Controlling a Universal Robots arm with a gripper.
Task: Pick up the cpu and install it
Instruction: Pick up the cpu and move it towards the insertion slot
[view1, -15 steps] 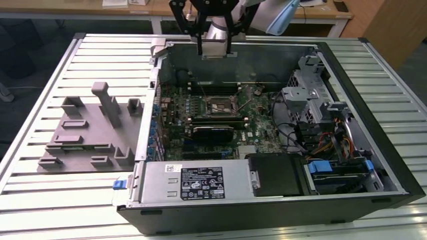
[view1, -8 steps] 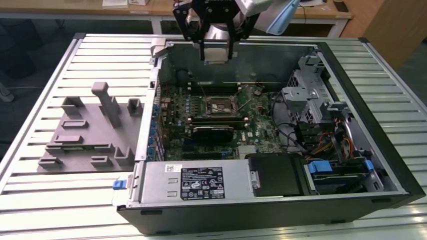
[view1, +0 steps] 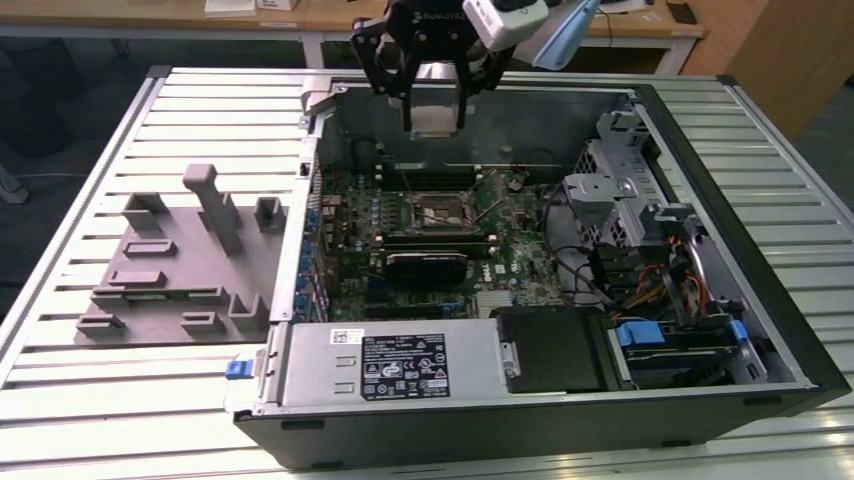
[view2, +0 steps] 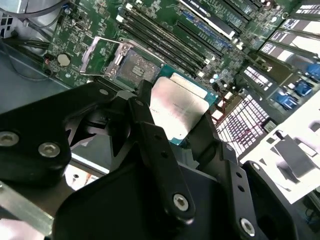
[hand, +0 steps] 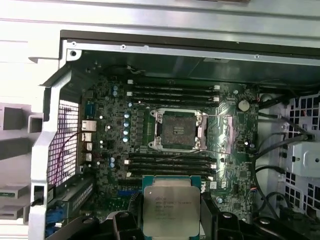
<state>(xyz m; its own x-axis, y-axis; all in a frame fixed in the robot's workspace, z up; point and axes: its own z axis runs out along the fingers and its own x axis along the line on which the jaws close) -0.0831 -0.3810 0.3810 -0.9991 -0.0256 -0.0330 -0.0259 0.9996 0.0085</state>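
Note:
The cpu (view1: 434, 113) is a flat silvery square chip with a green rim, held in the air above the far side of the open computer case (view1: 747, 330). My gripper (view1: 434, 122) is shut on it, with black fingers (view2: 150, 135) on two opposite edges. In both wrist views the cpu (view2: 179, 106) (hand: 171, 207) hangs well above the motherboard. The open square socket (hand: 177, 130) (view1: 441, 212) (view2: 131, 67) lies below it on the green board, its metal frame flipped up to one side, with nothing in it.
A grey plastic tray (view1: 174, 260) with upright posts stands on the slatted table at the exterior view's left. Memory slots (hand: 172, 92) flank the socket. A silver power supply (view1: 387, 365) lies at the case's near side, and cables and drive cages (view1: 641, 230) fill the exterior view's right.

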